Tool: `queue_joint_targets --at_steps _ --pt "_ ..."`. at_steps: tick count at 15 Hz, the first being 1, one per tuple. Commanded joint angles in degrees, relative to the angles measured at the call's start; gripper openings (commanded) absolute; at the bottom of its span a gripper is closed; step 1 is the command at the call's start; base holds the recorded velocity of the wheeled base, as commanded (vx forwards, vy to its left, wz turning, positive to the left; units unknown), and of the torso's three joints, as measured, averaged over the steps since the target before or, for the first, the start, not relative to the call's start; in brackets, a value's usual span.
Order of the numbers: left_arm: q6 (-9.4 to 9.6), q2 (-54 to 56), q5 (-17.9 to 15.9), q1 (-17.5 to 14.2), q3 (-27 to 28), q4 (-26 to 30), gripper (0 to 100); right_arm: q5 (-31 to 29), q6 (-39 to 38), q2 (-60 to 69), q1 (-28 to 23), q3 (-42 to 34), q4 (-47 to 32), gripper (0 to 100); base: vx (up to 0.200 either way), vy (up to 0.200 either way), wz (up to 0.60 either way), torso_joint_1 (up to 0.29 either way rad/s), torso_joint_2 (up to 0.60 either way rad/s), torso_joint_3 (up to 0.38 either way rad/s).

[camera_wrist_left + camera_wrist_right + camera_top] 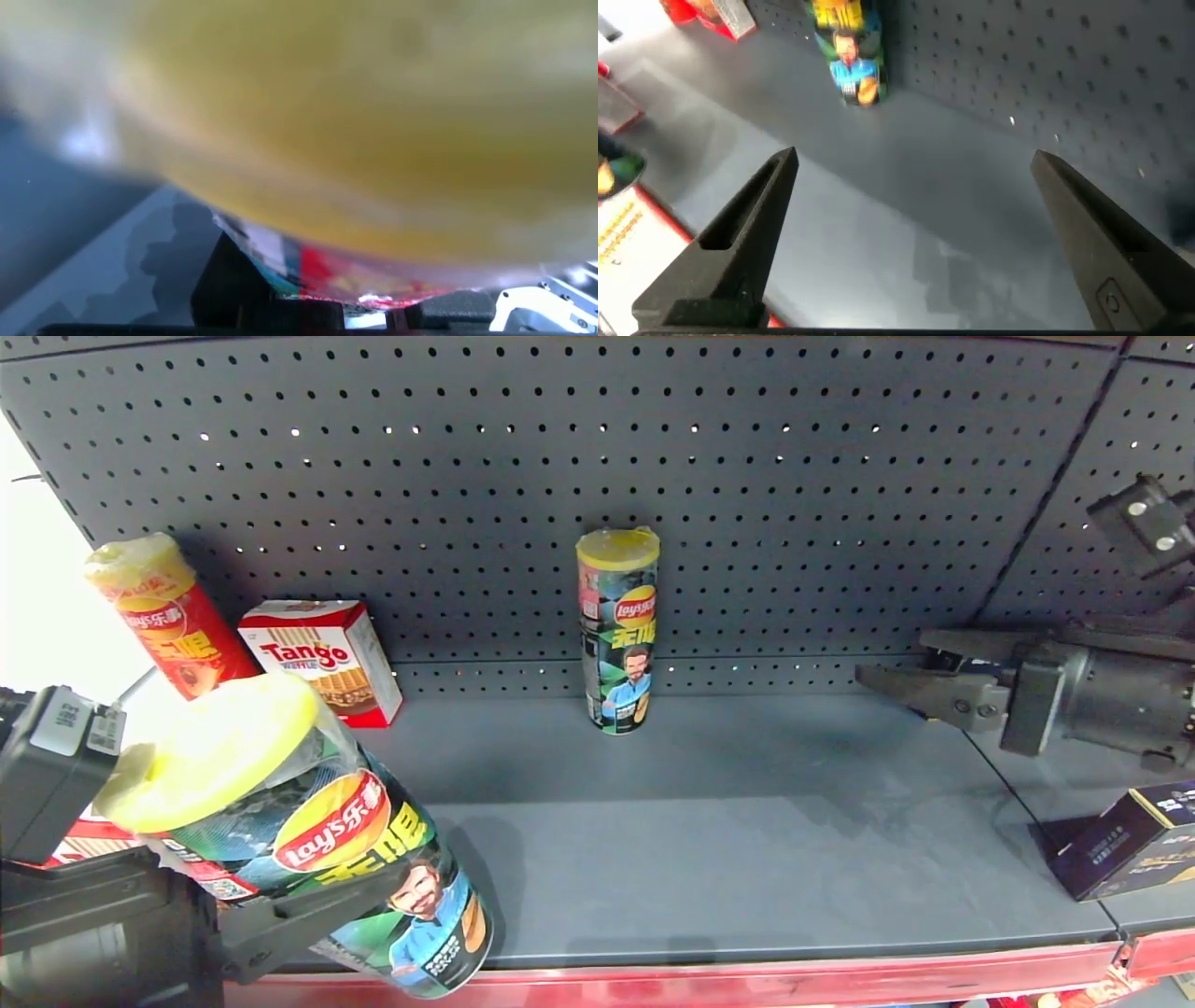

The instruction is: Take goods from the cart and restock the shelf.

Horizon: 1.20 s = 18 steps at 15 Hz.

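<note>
Dark pegboard wall (747, 476) at the back, and under it a long grey shelf (747, 840) with a red front lip and plenty of bare floor across the middle. Biggest thing in the head view is the chip can (308, 840) with the yellow lid, down at the front-left corner of the shelf and clenched in the left claw (289, 915), one dark finger crossing its lower body. The can is tilted: its long axis leans, lid up and to the left, base down by the lip. The open floor lies ahead of it and to the right, so I reckon the job is to bring it upright and carry it inward. Across the shelf, well apart, the right claw (915, 157) hovers released, fingers spread wide with nothing between them, so the left arm is plainly the nearer one. A second chip can (617, 630) stands upright against the pegboard mid-shelf. A red can (173, 621) and a wafer box (322, 658) sit at back left, just behind the held one, and a dark box (1130, 840) rests at far right.
</note>
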State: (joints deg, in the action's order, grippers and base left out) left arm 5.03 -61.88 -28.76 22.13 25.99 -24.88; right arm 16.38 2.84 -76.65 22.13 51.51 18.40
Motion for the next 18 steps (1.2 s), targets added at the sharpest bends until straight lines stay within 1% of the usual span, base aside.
queue_joint_targets --at_steps 1,2,4,5,6,8,9,11,18 --pt "-0.02 -0.17 0.02 -0.07 0.03 0.01 0 4.89 0.5 -9.39 -0.15 5.27 4.9 100 0.0 0.0 0.0 0.0 0.0 0.0" --pt "-0.02 -0.17 0.11 -0.07 0.03 0.01 0 7.52 1.38 -11.85 -0.42 7.38 6.48 100 0.0 0.0 0.0 0.0 0.0 0.0" --pt "-0.02 -0.17 0.11 -0.24 -0.06 0.01 0 10.6 3.14 -15.02 -0.42 10.02 6.92 100 0.0 0.0 0.0 0.0 0.0 0.0" --pt "-0.11 -0.17 0.11 -1.12 -0.24 0.01 0 17.45 4.89 -17.92 -0.59 12.74 7.0 100 0.0 0.0 0.0 0.0 0.0 0.0" --pt "-0.46 -0.17 0.11 -1.38 -0.15 0.01 0 22.11 6.04 -19.59 -0.5 14.5 7.62 100 0.0 0.0 0.0 0.0 0.0 0.0" --pt "-0.46 -0.17 0.11 -1.38 -0.15 0.01 0 29.58 6.39 -22.84 -0.33 16.7 10.43 100 0.0 0.0 0.0 0.0 0.0 0.0" --pt "-0.46 -0.17 0.11 -1.38 -0.06 0.01 0 30.37 6.48 -24.95 -0.07 17.93 12.37 100 0.0 0.0 0.0 0.0 0.0 0.0" --pt "-0.46 -0.17 0.02 -1.38 0.03 0.01 0 30.55 6.56 -28.64 0.55 20.83 13.86 100 0.0 0.0 0.0 0.0 0.0 0.0" --pt "-0.46 -1.31 0.02 -1.38 0.2 -0.34 0 30.64 6.56 -36.37 1.87 28.12 14.04 100 0.0 0.0 0.0 0.0 0.0 0.0"
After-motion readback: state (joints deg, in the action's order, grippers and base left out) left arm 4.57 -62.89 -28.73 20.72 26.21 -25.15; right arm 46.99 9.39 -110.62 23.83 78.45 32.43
